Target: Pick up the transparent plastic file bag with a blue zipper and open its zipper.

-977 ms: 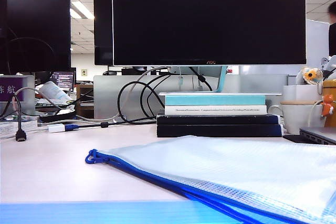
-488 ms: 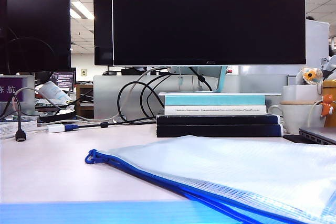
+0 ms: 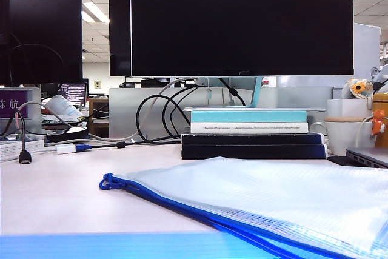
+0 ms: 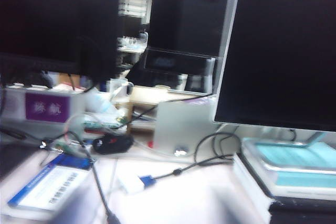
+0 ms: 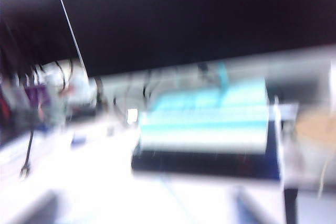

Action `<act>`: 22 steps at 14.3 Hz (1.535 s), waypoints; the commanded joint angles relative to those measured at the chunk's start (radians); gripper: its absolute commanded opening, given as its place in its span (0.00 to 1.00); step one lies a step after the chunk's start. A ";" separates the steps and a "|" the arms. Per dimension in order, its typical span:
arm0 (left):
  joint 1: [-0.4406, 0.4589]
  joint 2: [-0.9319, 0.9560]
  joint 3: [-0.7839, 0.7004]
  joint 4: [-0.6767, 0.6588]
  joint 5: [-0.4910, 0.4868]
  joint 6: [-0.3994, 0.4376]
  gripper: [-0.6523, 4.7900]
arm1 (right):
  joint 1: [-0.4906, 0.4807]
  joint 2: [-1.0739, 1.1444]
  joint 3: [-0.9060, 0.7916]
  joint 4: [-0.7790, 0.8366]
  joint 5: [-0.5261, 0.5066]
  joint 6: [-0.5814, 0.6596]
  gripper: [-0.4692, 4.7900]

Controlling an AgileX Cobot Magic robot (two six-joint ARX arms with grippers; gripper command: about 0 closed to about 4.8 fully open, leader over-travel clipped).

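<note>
I see the transparent plastic file bag (image 3: 285, 201) flat on the counter (image 3: 54, 192), its zipper (image 3: 182, 205) running from the cord pull at centre-left toward the lower right. The left gripper and the right gripper show only as blurred, parted fingertips in their own wrist views, so I cannot tell which is nearer.

Whitish mesh-grid file bag (image 3: 285, 201) carried a blue zipper (image 3: 182, 207); black monitor (image 3: 241, 21) stood above teal-and-white and black books (image 3: 250, 133).

The bag (image 3: 273, 201) lies on the desk (image 3: 60, 192) before the books (image 3: 251, 133), which sit under the monitor (image 3: 241, 21); both grippers' fingertips show in the wrist views
</note>
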 commanded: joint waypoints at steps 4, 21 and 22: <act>-0.001 -0.006 -0.016 -0.050 0.001 0.010 0.56 | -0.001 -0.088 -0.004 -0.047 0.229 -0.100 0.66; 0.000 -0.006 -0.124 -0.064 0.036 0.054 0.11 | -0.369 -0.088 -0.156 -0.138 -0.160 0.039 0.16; 0.000 -0.006 -0.124 -0.089 0.021 0.054 0.11 | -0.369 -0.088 -0.156 -0.159 -0.160 0.039 0.16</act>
